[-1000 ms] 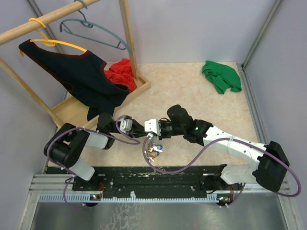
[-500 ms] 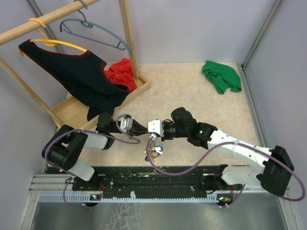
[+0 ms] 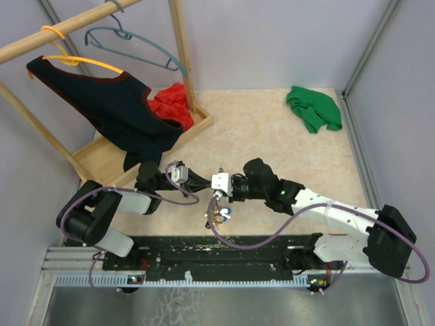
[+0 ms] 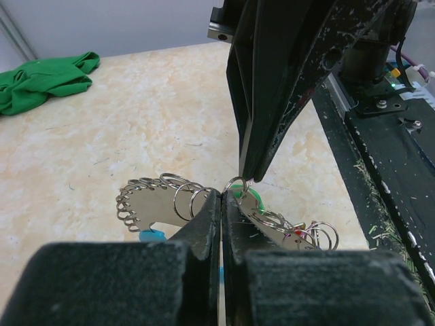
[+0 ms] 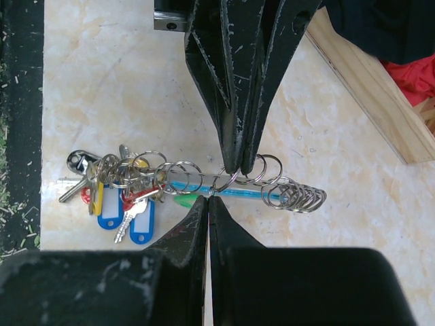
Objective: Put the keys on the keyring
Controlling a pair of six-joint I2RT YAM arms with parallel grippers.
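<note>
Meeting tip to tip low over the tabletop [image 5: 102, 81], the two arms share one small job. The left pincer [image 4: 221, 198] is clenched on the keyring [image 5: 268, 182], its fingers pressed flat together on the run of silvery loops, just beside the light-blue segment. This grip looks meant to steady the loop and present one stretch of it to the other arm.

The right pincer [image 5: 207, 204] is also clenched. By the look of it, it nips a thin silvery ring in front of the green key [image 5: 185, 200], directly opposite the left fingertips. Holding the ring there should keep the loop from swinging away as the key is worked on.

The cluster of blue, yellow and red tags [image 5: 119, 200] trails off to one side, away from both grips, so its weight draws the loops out in a line. I cannot tell whether it rests on the tabletop or hangs just clear. I judge the threading under way and not finished. The next move calls for fine, small motions, as a slip could drop the ring.
</note>
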